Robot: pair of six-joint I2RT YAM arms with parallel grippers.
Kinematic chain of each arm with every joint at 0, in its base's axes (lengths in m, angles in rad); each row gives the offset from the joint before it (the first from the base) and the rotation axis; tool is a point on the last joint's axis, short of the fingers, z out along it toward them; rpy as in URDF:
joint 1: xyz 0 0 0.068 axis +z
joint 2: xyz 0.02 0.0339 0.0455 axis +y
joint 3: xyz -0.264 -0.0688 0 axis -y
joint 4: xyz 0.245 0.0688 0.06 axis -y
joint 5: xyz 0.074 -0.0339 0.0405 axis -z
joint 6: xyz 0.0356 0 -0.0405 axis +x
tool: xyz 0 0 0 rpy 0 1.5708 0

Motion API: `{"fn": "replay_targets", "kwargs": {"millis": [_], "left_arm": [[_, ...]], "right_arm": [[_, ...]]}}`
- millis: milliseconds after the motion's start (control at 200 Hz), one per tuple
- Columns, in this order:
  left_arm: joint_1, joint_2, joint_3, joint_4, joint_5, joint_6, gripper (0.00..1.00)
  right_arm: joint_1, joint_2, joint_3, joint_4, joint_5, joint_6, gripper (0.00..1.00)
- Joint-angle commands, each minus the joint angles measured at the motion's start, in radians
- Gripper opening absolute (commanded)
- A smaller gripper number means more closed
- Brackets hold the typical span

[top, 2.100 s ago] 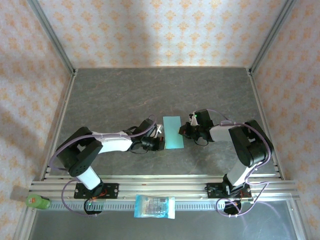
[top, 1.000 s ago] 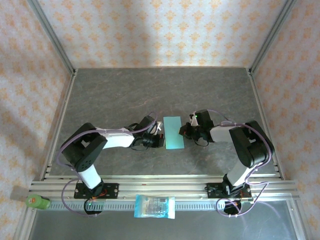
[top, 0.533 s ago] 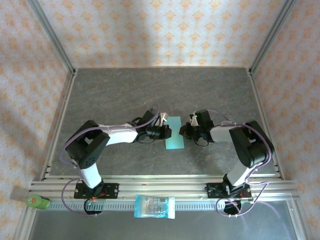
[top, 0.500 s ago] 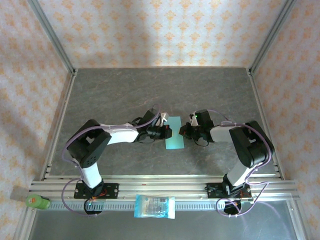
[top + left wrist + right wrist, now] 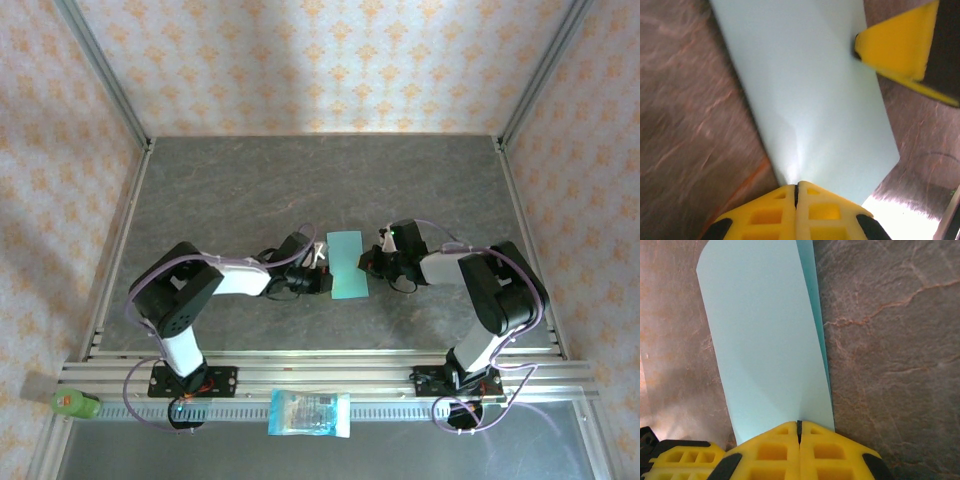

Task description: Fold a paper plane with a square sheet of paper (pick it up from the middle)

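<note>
From above, the square sheet of paper [image 5: 347, 265] lies folded into a narrow upright strip on the grey table [image 5: 250, 190], between the two sets of fingers. The left gripper [image 5: 320, 281] meets the strip's left edge near its lower end, and the right gripper [image 5: 368, 262] meets the right edge about halfway along. Well in front of both grippers, on the near rail [image 5: 400, 410], lies a blue-and-white printed packet [image 5: 310, 412]. In the left wrist view, the left gripper [image 5: 796, 186] has its yellow fingers [image 5: 765, 215] pressed together with only a thin seam between them. They are pinched onto the near edge of the square sheet of paper [image 5: 810, 100], which stretches away from the tips as a pale teal band. Beyond the tips and to their right, one yellow finger [image 5: 900, 47] of the other arm touches the sheet's far edge. In the right wrist view, the right gripper [image 5: 799, 424] is likewise closed to a hairline, nipping the near edge of the square sheet of paper [image 5: 765, 340]. The sheet runs straight ahead of the tips, and a second layer peeks out as a thin sliver along its right side. Just left of these fingers, at the sheet's near corner, sits another yellow-and-black finger [image 5: 670, 457].
</note>
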Motion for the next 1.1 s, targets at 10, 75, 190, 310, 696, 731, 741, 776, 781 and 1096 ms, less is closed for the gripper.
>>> {"fn": "replay_targets", "kwargs": {"millis": [10,75,190,310,696,731,741,776,781,1096], "left_arm": [[-0.007,-0.097,-0.054,-0.105,-0.092,0.017,0.00],[-0.009,-0.150,-0.056,-0.070,-0.136,-0.006,0.00],[0.000,-0.211,-0.056,0.024,-0.176,-0.059,0.00],[0.043,-0.187,-0.034,0.131,-0.145,-0.130,0.02],[0.119,0.090,0.255,0.070,-0.046,-0.133,0.06],[0.127,0.115,0.274,0.061,-0.046,-0.134,0.07],[0.130,0.121,0.281,0.058,-0.047,-0.135,0.07],[0.138,0.143,0.301,0.048,-0.044,-0.136,0.07],[0.138,0.145,0.304,0.047,-0.043,-0.136,0.07],[0.152,0.301,0.455,-0.003,0.043,-0.121,0.10]], "right_arm": [[-0.009,0.045,-0.068,-0.182,0.083,0.001,0.00],[-0.008,0.019,-0.065,-0.156,0.043,0.006,0.00],[0.002,-0.067,-0.063,-0.046,-0.079,0.033,0.06],[0.010,-0.177,-0.056,0.092,-0.144,0.117,0.13],[-0.004,-0.345,-0.080,-0.267,0.046,0.167,0.47],[-0.004,-0.346,-0.087,-0.270,0.021,0.163,0.47],[-0.003,-0.347,-0.090,-0.269,0.019,0.163,0.47],[-0.001,-0.353,-0.103,-0.270,0.012,0.167,0.47],[-0.001,-0.354,-0.105,-0.270,0.012,0.168,0.47],[0.000,-0.346,-0.122,-0.339,0.012,0.123,0.47]]}}
